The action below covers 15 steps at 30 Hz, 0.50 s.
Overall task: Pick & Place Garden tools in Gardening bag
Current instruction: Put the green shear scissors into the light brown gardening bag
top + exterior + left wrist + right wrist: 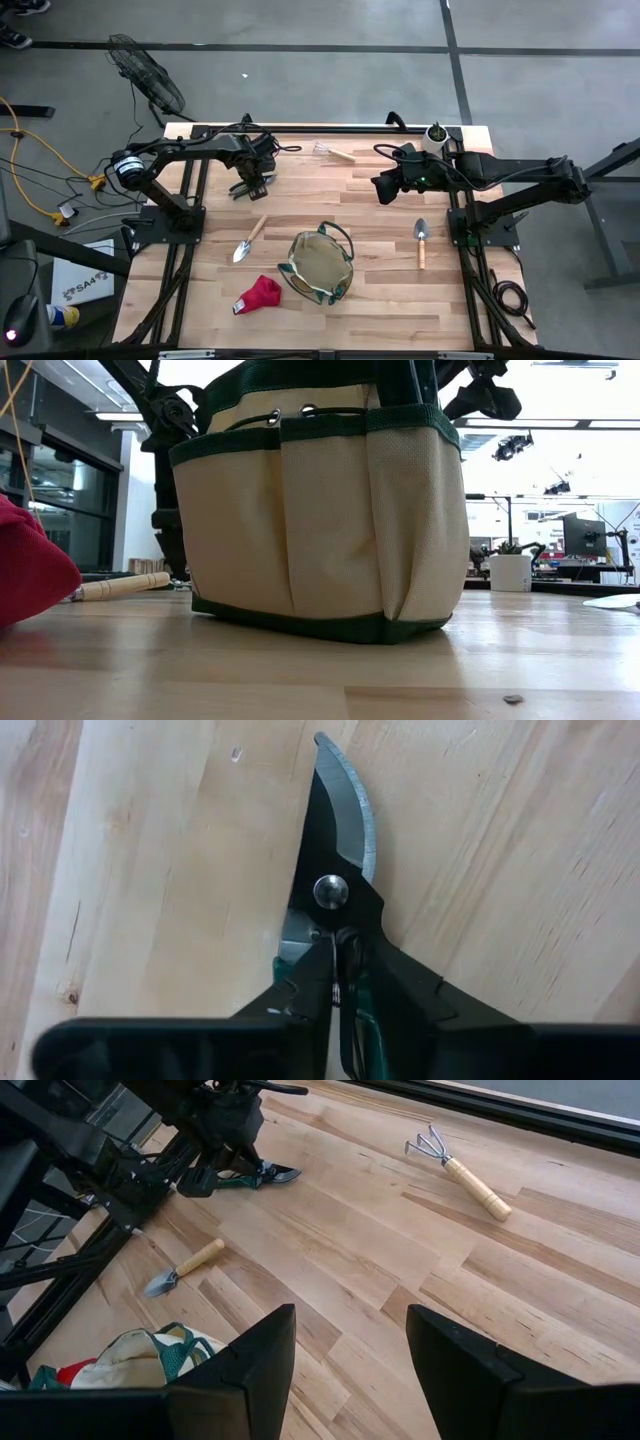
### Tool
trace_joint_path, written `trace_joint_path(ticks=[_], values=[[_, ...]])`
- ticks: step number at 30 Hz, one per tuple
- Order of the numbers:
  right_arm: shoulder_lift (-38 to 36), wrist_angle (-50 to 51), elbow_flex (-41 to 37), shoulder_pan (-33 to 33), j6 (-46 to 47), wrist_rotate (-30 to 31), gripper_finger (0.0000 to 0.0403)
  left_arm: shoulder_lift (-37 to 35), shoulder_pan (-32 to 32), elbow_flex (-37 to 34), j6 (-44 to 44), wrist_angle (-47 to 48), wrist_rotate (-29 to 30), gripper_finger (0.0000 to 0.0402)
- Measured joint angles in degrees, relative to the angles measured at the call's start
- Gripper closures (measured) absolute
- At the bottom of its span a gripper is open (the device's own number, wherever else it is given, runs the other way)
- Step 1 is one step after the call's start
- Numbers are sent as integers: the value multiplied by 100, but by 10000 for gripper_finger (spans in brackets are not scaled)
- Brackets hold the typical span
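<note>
Toward the desk's (pixel 390 300) far left corner, green-handled pruners (pixel 340 860) are clamped by the left gripper (pixel 252 183); the right gripper (pixel 350 1345) is held partly open mid-desk.

- Open bare wood lies between the left gripper (pixel 252 182) and the gardening bag (pixel 320 266), which sits mid-table with its mouth facing up and uncovered.
- One trowel (pixel 248 239) lies just left of the bag on that diagonal; the red glove (pixel 259 295) sits near the bag's lower left side.
- The left gripper is down at the pruners (pixel 340 910), flat on the table; bare boards surround the blade.
- The right gripper (pixel 350 1350) hovers with fingers spread over empty planks; the mini rake (pixel 458 1168) lies well ahead.
- The second trowel (pixel 421 241) lies right of the bag, apart from it.
- The white pot (pixel 436 137) stands at the back edge beside the right arm.
</note>
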State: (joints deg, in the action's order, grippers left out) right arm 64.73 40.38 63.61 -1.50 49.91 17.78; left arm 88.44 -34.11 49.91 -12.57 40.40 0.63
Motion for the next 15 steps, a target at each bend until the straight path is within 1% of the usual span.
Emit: trace_joint_path(ticks=[5,15], values=[[0,0,0,0,-1,0,219,-2,0,0,-73,-2,41,307],[0,-2,0,-1,0,0,219,258,4,22,-112,-22,220,304]])
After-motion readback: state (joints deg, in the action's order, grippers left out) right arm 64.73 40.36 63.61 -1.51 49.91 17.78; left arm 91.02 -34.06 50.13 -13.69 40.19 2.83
